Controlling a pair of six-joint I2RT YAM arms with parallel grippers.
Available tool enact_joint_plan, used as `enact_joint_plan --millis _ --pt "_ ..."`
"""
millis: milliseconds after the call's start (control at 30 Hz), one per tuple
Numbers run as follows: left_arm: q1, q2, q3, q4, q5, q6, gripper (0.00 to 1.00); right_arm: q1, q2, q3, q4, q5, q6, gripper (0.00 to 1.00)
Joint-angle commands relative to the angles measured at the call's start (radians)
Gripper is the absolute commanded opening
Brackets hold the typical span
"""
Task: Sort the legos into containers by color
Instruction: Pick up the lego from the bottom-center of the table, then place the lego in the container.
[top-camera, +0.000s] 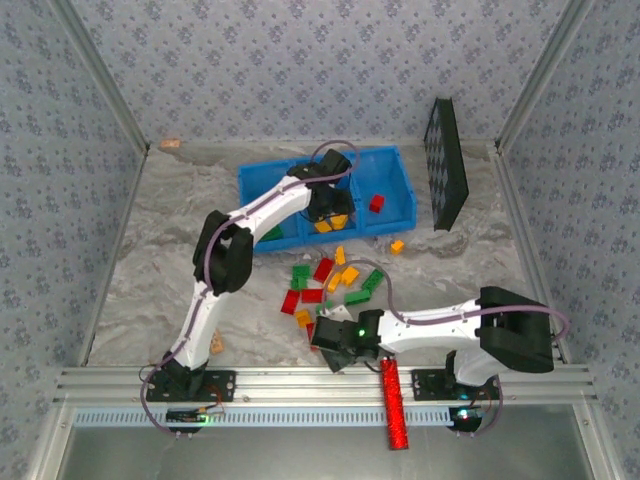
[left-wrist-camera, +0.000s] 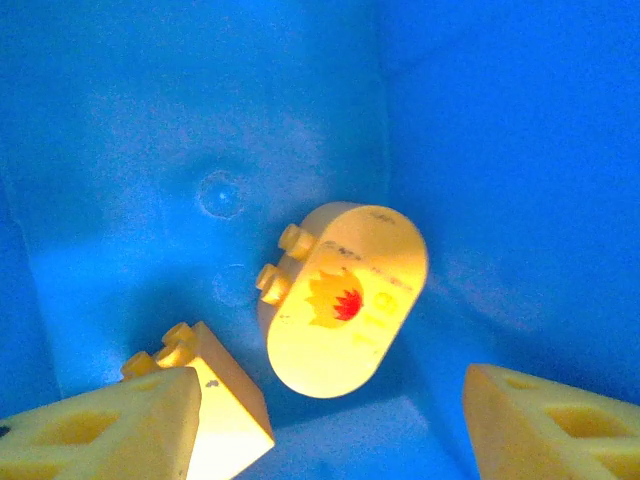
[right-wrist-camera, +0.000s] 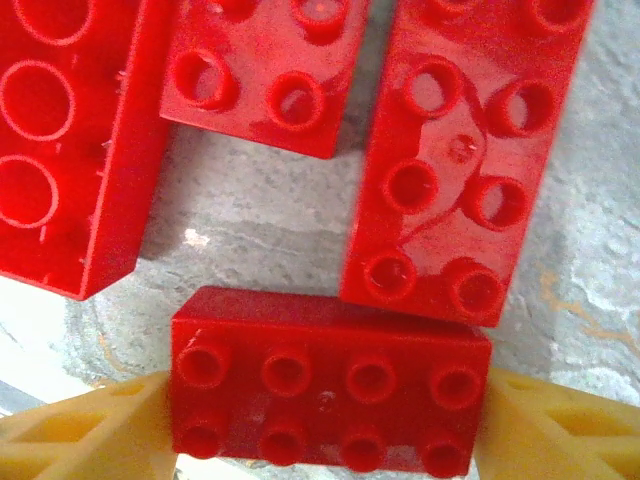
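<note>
The blue tray (top-camera: 395, 165) stands at the back, and my left gripper (top-camera: 328, 208) reaches down into its middle container. There the left gripper (left-wrist-camera: 330, 425) is open. A rounded yellow lego with a flame print (left-wrist-camera: 345, 300) lies loose ahead of the fingers (left-wrist-camera: 90, 430), beside another yellow lego (left-wrist-camera: 220, 390). My right gripper (top-camera: 325, 337) is low over the pile near the front. Its fingers (right-wrist-camera: 70, 435) press both ends of a red eight-stud lego (right-wrist-camera: 330, 385) that rests on the table. Three more red legos (right-wrist-camera: 465, 160) lie just beyond it.
Green, red and orange legos (top-camera: 345, 278) are scattered mid-table. One red lego (top-camera: 377, 203) lies in the right container and a green one (top-camera: 270, 233) in the left. A black studded board (top-camera: 445, 160) leans at the back right. A red glittery cylinder (top-camera: 393, 405) lies on the front rail.
</note>
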Motion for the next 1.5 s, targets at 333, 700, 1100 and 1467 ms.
enact_joint_plan --millis 333,700,1100,1467 --pt "-0.010 -0.220 -0.098 0.121 0.052 0.068 0.68 -0.012 -0.054 0.016 -0.092 0.003 0.031 0.45" --pt "-0.013 -0.533 -0.286 -0.003 -0.050 0.159 0.70 -0.357 -0.396 0.072 -0.266 -0.074 -0.146 0.45" --pt "-0.146 -0.978 -0.849 -0.068 -0.119 -0.089 0.70 -0.953 -0.214 0.383 -0.173 -0.162 -0.536 0.44" --pt "-0.419 -0.984 -1.015 -0.035 -0.135 -0.346 0.71 -1.056 0.177 0.688 -0.056 -0.164 -0.625 0.44"
